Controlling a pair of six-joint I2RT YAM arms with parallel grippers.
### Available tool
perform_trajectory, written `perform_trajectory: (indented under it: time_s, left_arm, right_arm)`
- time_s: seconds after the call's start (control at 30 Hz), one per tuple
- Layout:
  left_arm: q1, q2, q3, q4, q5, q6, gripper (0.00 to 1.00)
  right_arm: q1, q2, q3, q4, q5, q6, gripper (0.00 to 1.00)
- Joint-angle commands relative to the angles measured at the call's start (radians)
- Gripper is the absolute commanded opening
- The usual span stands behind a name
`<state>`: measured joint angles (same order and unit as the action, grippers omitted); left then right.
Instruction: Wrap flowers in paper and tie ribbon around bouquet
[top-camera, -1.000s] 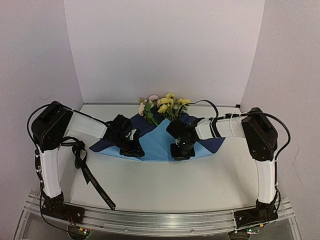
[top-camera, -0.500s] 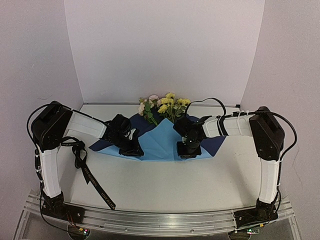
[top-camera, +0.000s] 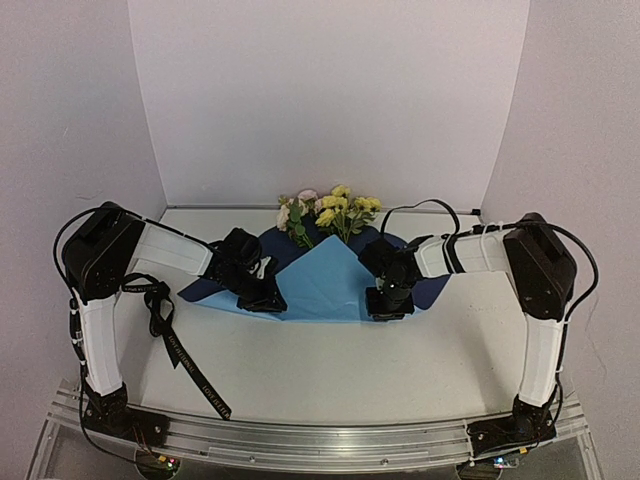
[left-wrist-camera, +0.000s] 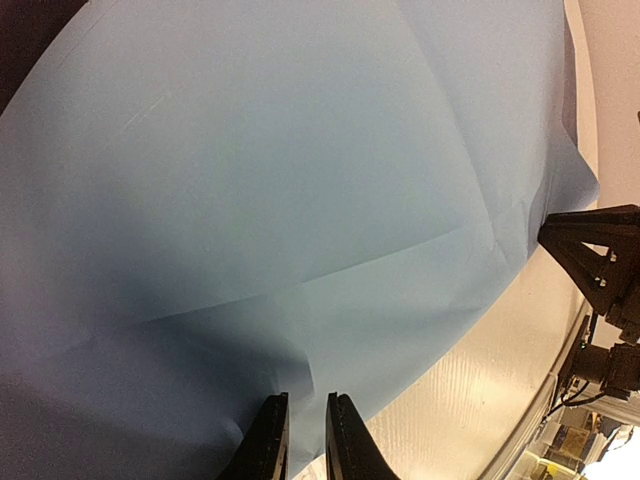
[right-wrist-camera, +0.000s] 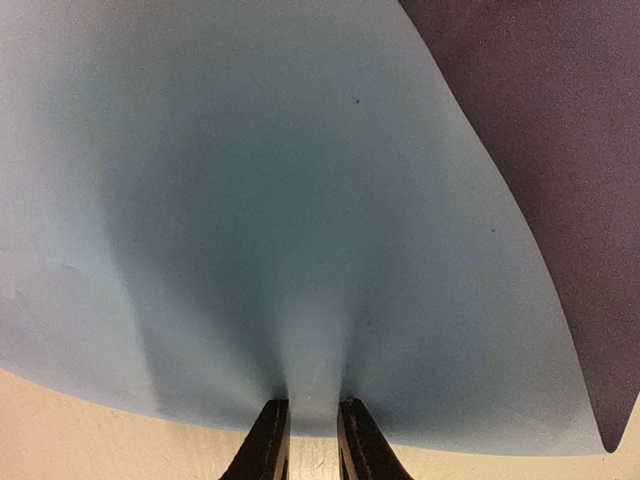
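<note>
Pinching the near edge of the paper (top-camera: 325, 285), the right hand (right-wrist-camera: 312, 405) has its two fingers drawn close together on the sheet. The light blue face puckers into a soft ridge that rises from between them. To that hand's outer side the dark navy face shows, curving down to a corner on the counter (top-camera: 330, 370).

The left hand (left-wrist-camera: 307, 400) is also narrowed on the paper's near edge. Its fingers are almost together, with the blue sheet running down into the slim gap and a crease starting just ahead of the fingertips. Ahead of this hand the light blue face spreads wide, lightly creased. The right hand stands off to its inner side at the same edge, the two well apart. A strip of navy lies on the left hand's outer side too.

The flowers (top-camera: 325, 210) sit beyond both hands, at the far side of the sheet and roughly between them. Only the yellow and pale pink blooms and green leaves show past the folded blue peak.

The ribbon (top-camera: 165, 330) lies on the counter well out from the left hand's outer side, beside the left arm. It touches neither hand and trails toward the near edge.
</note>
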<state>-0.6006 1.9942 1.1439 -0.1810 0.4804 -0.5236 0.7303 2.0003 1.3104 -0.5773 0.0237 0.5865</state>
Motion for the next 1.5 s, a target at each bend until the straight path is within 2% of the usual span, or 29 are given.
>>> perform_trajectory:
  time_s: [0.0,0.2,0.57,0.63,0.8,1.0,1.23,1.47]
  left_arm:
    - [0.028,0.037,-0.034,-0.152,-0.113,0.017,0.16]
    - [0.034,0.034,-0.031,-0.156,-0.116,0.020,0.16]
    - [0.038,0.028,-0.025,-0.167,-0.118,0.028,0.16]
    - [0.038,0.007,-0.029,-0.170,-0.122,0.030,0.17]
    - [0.039,-0.051,-0.044,-0.187,-0.146,0.045,0.29]
    - [0.035,-0.107,-0.052,-0.176,-0.125,0.036,0.30]
    - [-0.029,-0.090,0.053,-0.198,-0.106,0.032,0.31]
    - [-0.064,-0.069,0.097,-0.193,-0.095,0.027,0.33]
  right_arm:
    - [-0.007,-0.031,-0.030,0.008,0.035,0.001,0.19]
    - [-0.048,-0.106,-0.071,0.008,0.045,0.016,0.20]
    - [-0.083,-0.091,-0.125,0.024,0.033,0.026,0.20]
    - [-0.084,-0.084,-0.129,0.026,0.027,0.029,0.19]
    - [-0.084,-0.076,-0.135,0.031,0.018,0.041,0.19]
    - [-0.085,-0.064,-0.135,0.036,0.007,0.049,0.18]
    - [-0.085,-0.054,-0.131,0.040,-0.001,0.054,0.18]
    - [-0.085,-0.048,-0.127,0.039,-0.006,0.055,0.17]
